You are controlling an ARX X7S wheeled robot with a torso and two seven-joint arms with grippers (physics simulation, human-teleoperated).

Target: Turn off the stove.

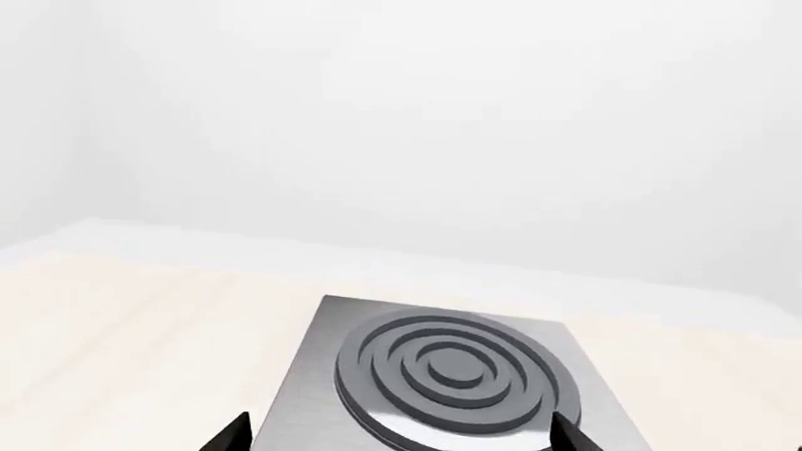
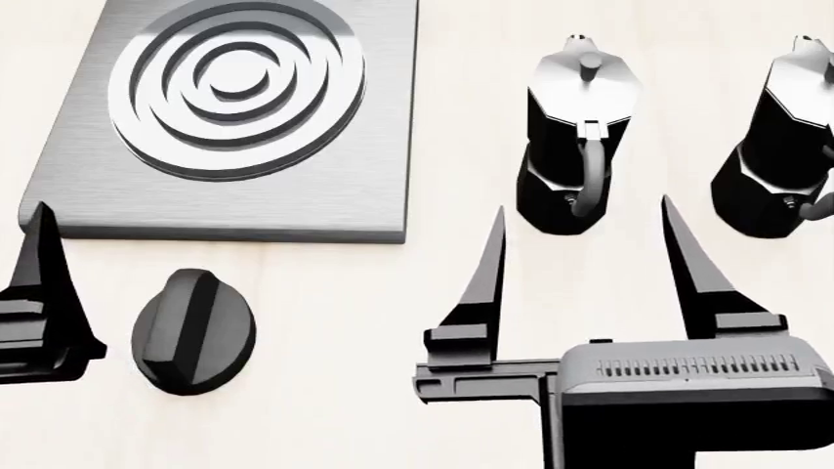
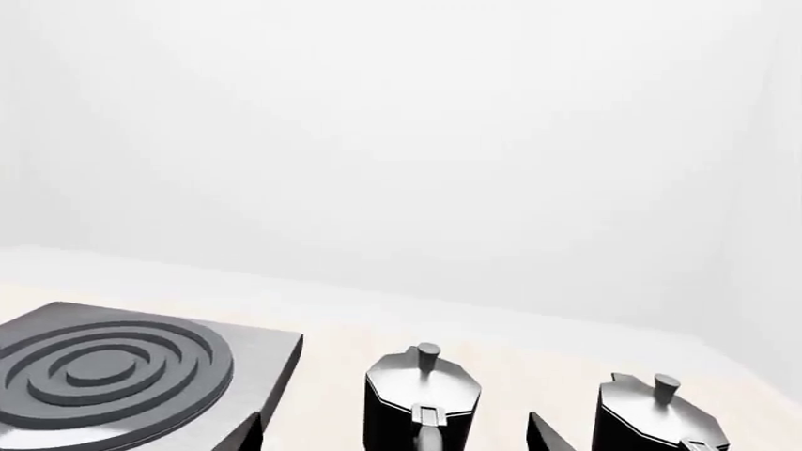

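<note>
One stove lies flat on the pale wooden table, at the far left side in the head view. It is a square grey metal slab with a round burner made of rings inside rings. Its black ridged knob sits apart on the table, just in front of the slab, near its left corner. One finger of the left gripper shows at the left edge, just beside the knob but not touching it. Its other finger is out of that picture, yet the left wrist view shows both tips spread wide with nothing between them. Two moka pots stand to the right of the stove. The nearer moka pot is black and silver, and the other moka pot stands at the right edge. The right gripper hangs in front of the nearer pot, with its two pointed fingers wide apart and holding nothing.
</note>
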